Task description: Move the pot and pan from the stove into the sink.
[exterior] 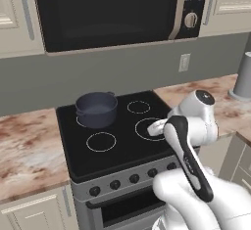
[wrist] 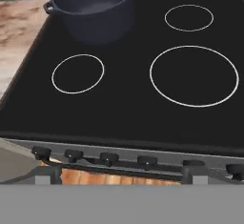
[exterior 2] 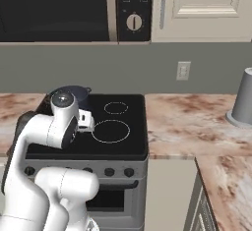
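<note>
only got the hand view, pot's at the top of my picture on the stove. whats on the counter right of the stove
Observer: A tall grey cylinder stands on the counter, far right, near the wall.
Operator: anything above the stove
Observer: A black microwave hangs over the stove, with a round dial on its right side.
Operator: where's the gripper relative to the pot
Observer: In the left base view the gripper hangs above the stove's front right part; the pot sits on the back left ring, well apart from it.
</note>
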Available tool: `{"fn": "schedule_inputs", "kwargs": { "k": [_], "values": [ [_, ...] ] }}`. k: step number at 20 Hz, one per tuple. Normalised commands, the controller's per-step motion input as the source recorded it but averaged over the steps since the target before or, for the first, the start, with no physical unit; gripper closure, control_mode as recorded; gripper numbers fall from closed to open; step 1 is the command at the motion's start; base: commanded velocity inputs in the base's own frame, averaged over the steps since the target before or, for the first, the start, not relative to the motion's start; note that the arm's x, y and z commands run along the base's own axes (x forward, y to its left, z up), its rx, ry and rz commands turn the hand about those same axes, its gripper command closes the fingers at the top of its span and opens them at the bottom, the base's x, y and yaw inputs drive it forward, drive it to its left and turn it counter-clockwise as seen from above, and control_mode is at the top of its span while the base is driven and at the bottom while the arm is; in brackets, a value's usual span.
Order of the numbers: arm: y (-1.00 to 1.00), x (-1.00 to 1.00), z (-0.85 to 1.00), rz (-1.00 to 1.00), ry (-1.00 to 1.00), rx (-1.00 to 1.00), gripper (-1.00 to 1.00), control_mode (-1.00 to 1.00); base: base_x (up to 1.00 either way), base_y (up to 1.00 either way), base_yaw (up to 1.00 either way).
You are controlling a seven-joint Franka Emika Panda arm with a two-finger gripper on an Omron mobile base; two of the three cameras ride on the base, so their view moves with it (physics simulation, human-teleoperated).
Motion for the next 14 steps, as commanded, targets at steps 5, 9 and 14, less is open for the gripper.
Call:
{"fn": "schedule_inputs", "kwargs": {
  "k": [5,9,14],
  "values": [
    [0.0,0.0,0.38,-0.25,-0.08,0.25,-1.0,-1.0,0.0,0.0,0.0],
    [0.3,0.06,0.29,-0.29,-0.16,0.1,-1.0,-1.0,0.0,0.0,0.0],
    [0.41,0.43,0.13,-0.29,-0.1,0.0,-1.0,-1.0,0.0,0.0,0.0]
  ]
}}
